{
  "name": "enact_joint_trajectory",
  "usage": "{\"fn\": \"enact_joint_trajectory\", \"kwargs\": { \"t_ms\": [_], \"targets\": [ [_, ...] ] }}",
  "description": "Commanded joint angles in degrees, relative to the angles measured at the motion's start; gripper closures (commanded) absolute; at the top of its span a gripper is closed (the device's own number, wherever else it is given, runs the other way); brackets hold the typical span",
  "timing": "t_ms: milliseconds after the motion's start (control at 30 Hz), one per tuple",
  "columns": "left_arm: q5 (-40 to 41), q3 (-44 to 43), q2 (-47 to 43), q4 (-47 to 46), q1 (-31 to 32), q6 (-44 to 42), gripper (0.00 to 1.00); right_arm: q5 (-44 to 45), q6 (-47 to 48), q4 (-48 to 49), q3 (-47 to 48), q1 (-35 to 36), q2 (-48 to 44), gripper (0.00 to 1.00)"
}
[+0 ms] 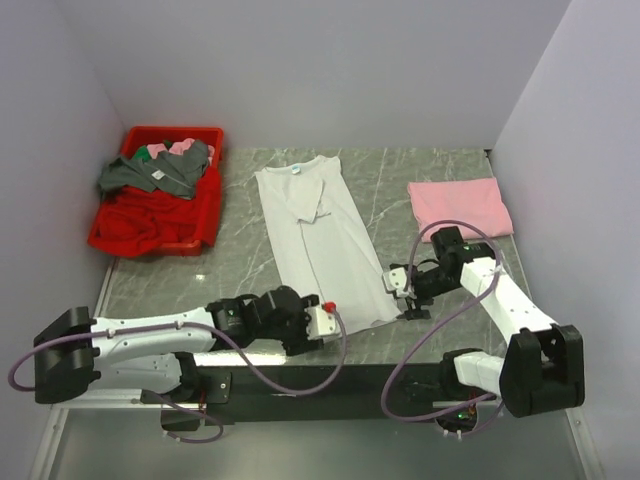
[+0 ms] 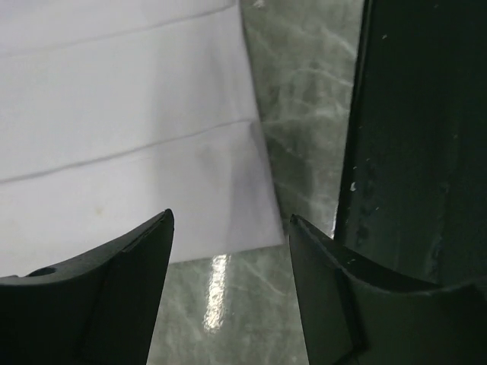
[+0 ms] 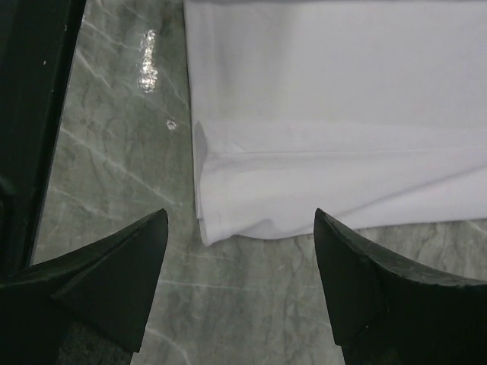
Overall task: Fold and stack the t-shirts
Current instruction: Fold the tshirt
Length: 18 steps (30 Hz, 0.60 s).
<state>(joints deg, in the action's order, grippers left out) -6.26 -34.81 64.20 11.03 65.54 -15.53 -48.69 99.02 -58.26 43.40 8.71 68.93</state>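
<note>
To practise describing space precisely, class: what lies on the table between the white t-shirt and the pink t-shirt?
Nothing lies there. Only a bare stretch of the marbled table separates the white t-shirt from the pink t-shirt, as the top external view shows.

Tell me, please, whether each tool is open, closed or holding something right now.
Left tool: open, holding nothing, by a hem corner of the white t-shirt.
Right tool: open, holding nothing, by its other hem corner.
</note>
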Motion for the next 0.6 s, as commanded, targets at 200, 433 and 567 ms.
{"fn": "enact_joint_trajectory", "kwargs": {
  "t_ms": [200,433,567],
  "targets": [
    [11.3,-2.5,12.8,-6.0,9.4,2.1,0.31,-2.6,0.6,0.0,-3.4,-3.6,-4.8,0.17],
    [16.5,-4.7,19.6,-4.7,9.4,2.4,0.38,-1.2,-0.8,2.2,-4.8,-3.6,-5.6,0.17],
    [19.4,-4.3,23.1,-3.8,9.4,1.9,0.50,-0.3,0.6,3.3,-6.0,-3.4,-5.6,0.17]
  ]
}}
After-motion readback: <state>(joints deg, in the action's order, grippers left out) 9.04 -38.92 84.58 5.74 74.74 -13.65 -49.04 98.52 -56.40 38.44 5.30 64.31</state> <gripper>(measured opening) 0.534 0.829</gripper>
